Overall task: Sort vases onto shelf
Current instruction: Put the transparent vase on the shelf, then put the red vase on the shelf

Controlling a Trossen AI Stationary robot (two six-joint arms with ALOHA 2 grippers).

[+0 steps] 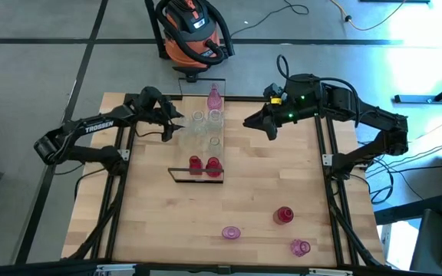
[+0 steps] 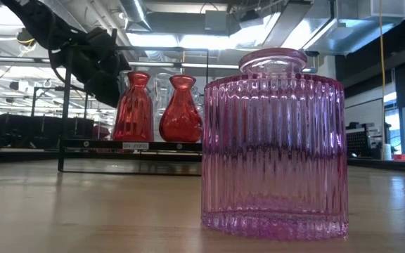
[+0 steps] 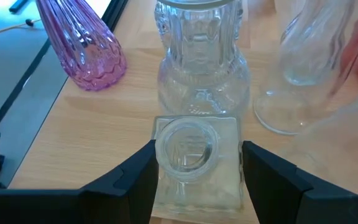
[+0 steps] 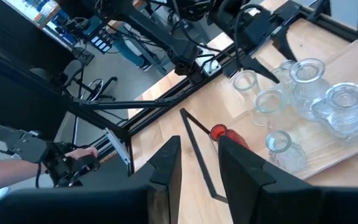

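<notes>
On the shelf (image 1: 206, 146), the left gripper (image 3: 197, 171) had its fingers set on either side of a square clear vase (image 3: 194, 158), seemingly gripping it, among other clear vases. The right gripper (image 1: 253, 123) hovered beside the shelf, fingers slightly apart, holding nothing. Two red vases (image 1: 203, 164) stood at the shelf's near end; three pink and red ones (image 1: 282, 215) lay on the table.

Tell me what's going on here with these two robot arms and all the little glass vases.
The robot is sorting vases onto the shelf. The left gripper is at the shelf, its fingers either side of a clear square vase among other clear ones, with a pink vase at the far end and two red vases at the near end. The right gripper hangs empty beside the shelf. Three more vases wait on the table.
</notes>
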